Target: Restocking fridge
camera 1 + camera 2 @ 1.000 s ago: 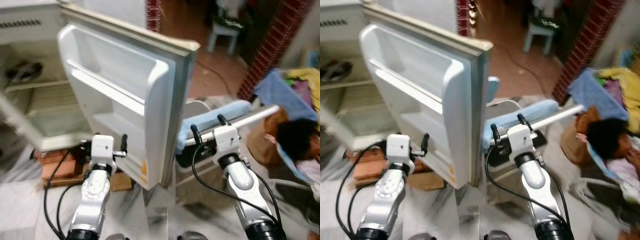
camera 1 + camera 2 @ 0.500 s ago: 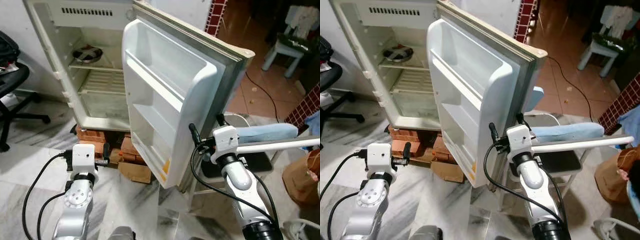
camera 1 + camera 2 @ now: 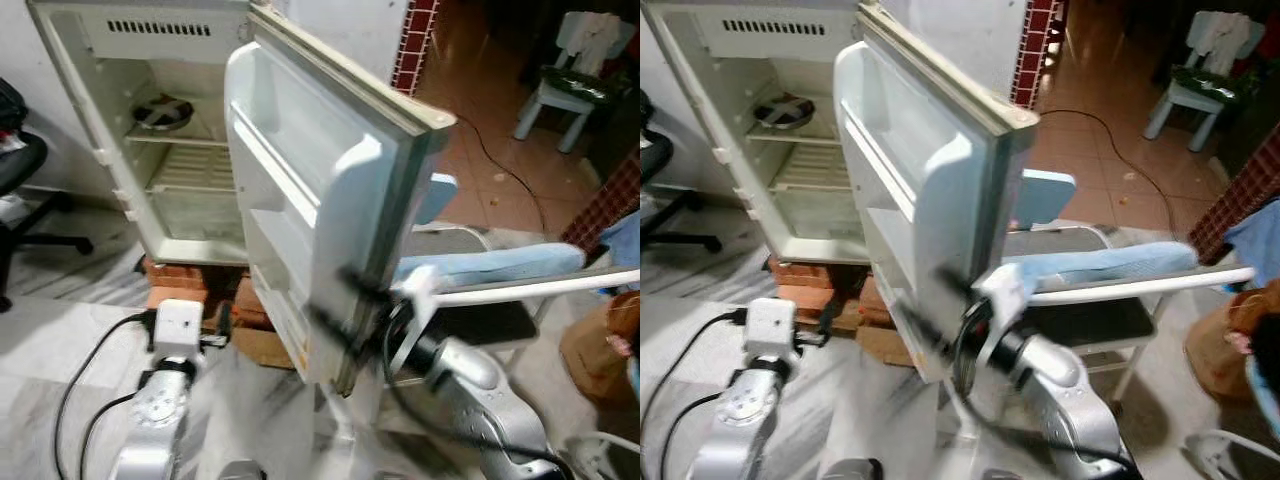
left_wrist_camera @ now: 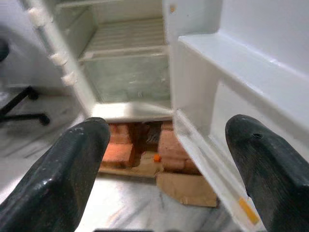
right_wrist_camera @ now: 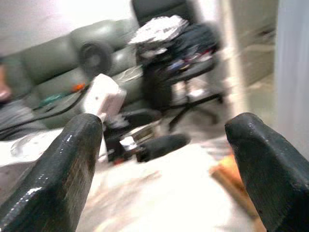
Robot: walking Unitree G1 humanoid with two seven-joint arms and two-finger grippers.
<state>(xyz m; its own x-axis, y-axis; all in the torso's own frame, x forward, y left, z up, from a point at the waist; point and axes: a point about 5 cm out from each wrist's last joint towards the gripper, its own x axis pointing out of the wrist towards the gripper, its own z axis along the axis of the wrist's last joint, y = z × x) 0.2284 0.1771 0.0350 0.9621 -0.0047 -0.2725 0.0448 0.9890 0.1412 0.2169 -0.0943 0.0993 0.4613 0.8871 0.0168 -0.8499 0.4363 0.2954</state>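
Marble floor [image 3: 60,330], fridge door [image 3: 310,200] swung wide

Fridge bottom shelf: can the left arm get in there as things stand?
Probably yes. The left gripper is open and low before the fridge, looking past the open door at the bottom shelf; nothing stands between, though the door is close beside it.

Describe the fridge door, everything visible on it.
The fridge door is white, plastic-looking on its inner side, and stands swung wide open. Moulded shelves run across the liner, all bare, and a grey seal rims its edge. A small orange-yellow sticker sits near its lower corner. The right gripper, blurred, is at the door's outer edge; contact cannot be confirmed. The left gripper hangs apart, low by the bricks.
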